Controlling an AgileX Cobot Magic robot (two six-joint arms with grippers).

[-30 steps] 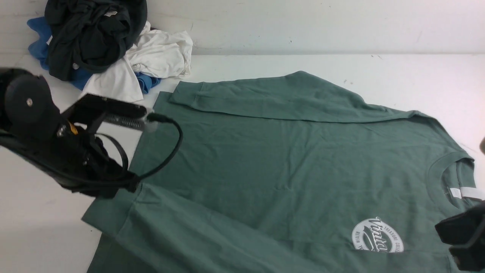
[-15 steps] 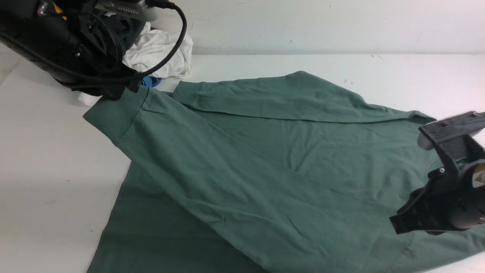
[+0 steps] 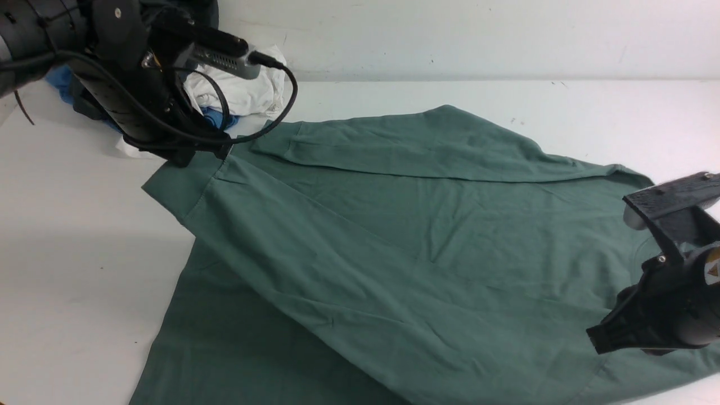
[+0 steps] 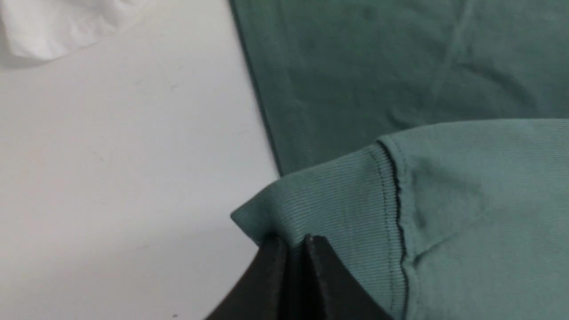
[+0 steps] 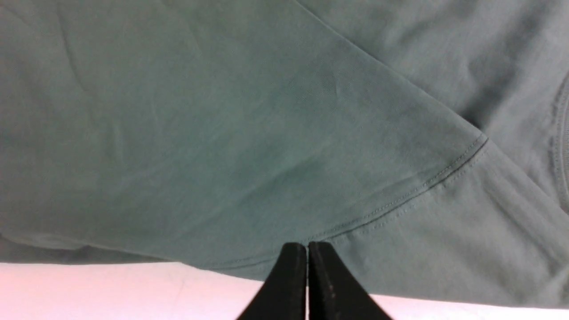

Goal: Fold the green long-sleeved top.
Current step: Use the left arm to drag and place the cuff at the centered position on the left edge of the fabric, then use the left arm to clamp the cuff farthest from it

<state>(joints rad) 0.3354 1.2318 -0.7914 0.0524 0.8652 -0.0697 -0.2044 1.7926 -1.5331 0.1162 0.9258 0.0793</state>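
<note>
The green long-sleeved top [image 3: 478, 225] lies spread on the white table [image 3: 67, 253], neck end to the right. One sleeve [image 3: 315, 264] runs diagonally over the body from near right to far left. Its ribbed cuff [image 4: 338, 200] is pinched in my left gripper [image 3: 194, 158] [image 4: 291, 240], which is shut on it at the top's far left corner. The other sleeve [image 3: 422, 140] lies folded along the far edge. My right gripper [image 3: 599, 340] [image 5: 307, 244] hovers shut over the near right shoulder seam [image 5: 426, 186], with nothing between its fingers. No logo or label shows.
A pile of garments sits at the back left against the wall: a white one [image 3: 247, 84] and a blue one [image 3: 219, 119], partly hidden behind my left arm [image 3: 129, 84]. Bare table lies to the left and beyond the top.
My left gripper carried the cuff from the near left to the far left, drawing the sleeve across the body and over the chest print. My right gripper sank over the shoulder.
</note>
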